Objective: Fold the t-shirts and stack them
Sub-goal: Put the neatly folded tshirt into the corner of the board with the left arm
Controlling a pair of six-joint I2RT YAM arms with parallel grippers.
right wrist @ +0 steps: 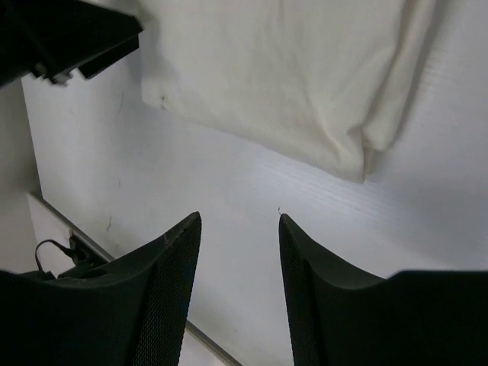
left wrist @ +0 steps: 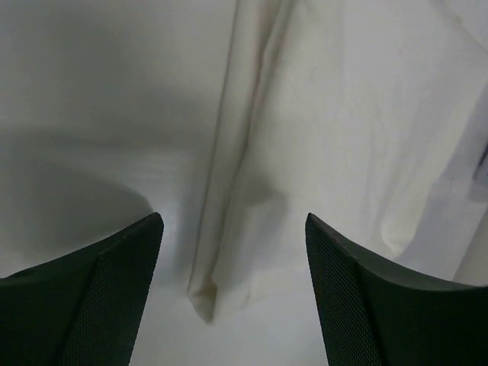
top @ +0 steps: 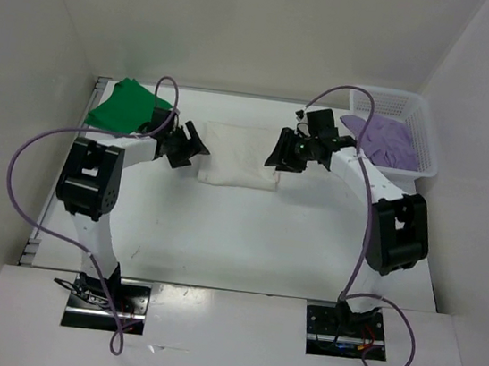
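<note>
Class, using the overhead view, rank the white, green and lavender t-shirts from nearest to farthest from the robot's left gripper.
1. White t-shirt: centre of the table, right beside the left gripper.
2. Green t-shirt: far left corner, behind the left arm.
3. Lavender t-shirt: far right, lying in the basket.

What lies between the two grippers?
The folded white t-shirt, flat on the table between the left gripper and right gripper; the top view shows it.

Lab: white-walled table (top: 246,237), 2 robot arms (top: 91,181)
</note>
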